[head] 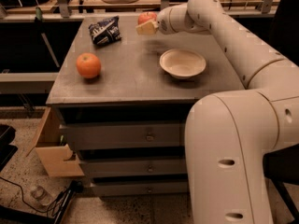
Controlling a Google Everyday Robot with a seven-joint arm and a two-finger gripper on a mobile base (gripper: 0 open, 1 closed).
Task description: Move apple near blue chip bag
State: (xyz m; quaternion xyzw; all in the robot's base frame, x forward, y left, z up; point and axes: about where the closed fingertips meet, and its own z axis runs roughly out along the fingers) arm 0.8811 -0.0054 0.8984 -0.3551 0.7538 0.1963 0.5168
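**Single camera view.** The camera sits high behind the arm (243, 50), facing forward and steeply down. The gripper (146, 26), clasped on the apple (147, 16), lies at mid-distance, upper centre of the frame. Nearer the lens than the gripper come the tabletop (131, 73), then the drawer fronts (121, 136). Below and right of the gripper, the arm's bulky lower part crowds the foreground.

Round red-pink apple (147, 16) is clasped in the gripper (146, 27) over the grey table's (131, 78) far edge; a wrinkled dark-blue foil chip bag (105, 30) lies near, to the gripper's left in view.
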